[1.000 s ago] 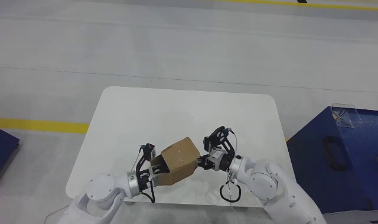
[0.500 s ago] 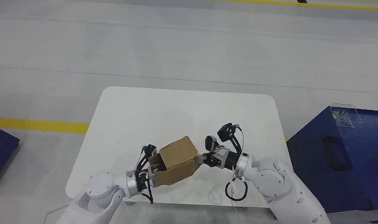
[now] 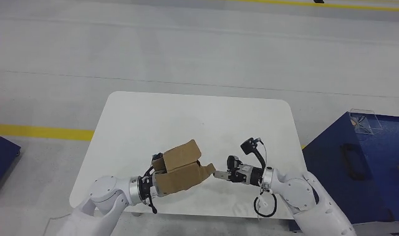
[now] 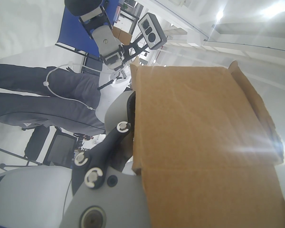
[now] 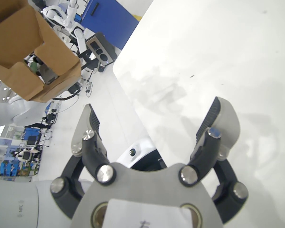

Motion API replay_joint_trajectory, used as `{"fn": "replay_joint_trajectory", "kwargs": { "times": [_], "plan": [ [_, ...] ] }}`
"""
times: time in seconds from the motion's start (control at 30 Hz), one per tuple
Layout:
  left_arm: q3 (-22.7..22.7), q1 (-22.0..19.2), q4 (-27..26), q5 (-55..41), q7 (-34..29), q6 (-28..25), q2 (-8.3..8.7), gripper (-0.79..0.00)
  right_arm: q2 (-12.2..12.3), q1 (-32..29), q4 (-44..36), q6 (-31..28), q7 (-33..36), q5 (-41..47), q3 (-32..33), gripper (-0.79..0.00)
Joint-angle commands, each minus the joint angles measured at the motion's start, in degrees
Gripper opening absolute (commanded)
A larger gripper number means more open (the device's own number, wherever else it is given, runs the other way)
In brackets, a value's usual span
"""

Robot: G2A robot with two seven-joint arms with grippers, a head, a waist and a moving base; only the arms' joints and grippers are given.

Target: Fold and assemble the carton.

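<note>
Two arms meet over the front edge of the counter (image 3: 187,118). The left tool (image 3: 159,174) is clamped on one end of the carton (image 3: 181,167), holding it up near the middle of that edge. The carton's long axis runs along the front edge, and its free end, with loose flaps, points at the right tool (image 5: 154,106). That tool is empty, its fingers spread apart, just beside the free end but not touching it. The right arm is nearer the unfolded flaps, so the next fold likely falls to it, pressing toward the left tool.
</note>
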Motion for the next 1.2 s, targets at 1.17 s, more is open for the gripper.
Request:
{"fn": "replay_joint_trajectory", "kwargs": {
  "times": [1.17],
  "plan": [
    [2.9, 0.4, -1.2, 4.9, 1.0, -1.3, -0.20, -0.785, -0.4, 2.4, -3.6, -1.7, 0.3, 3.5, -1.3, 0.000]
  ]
}}
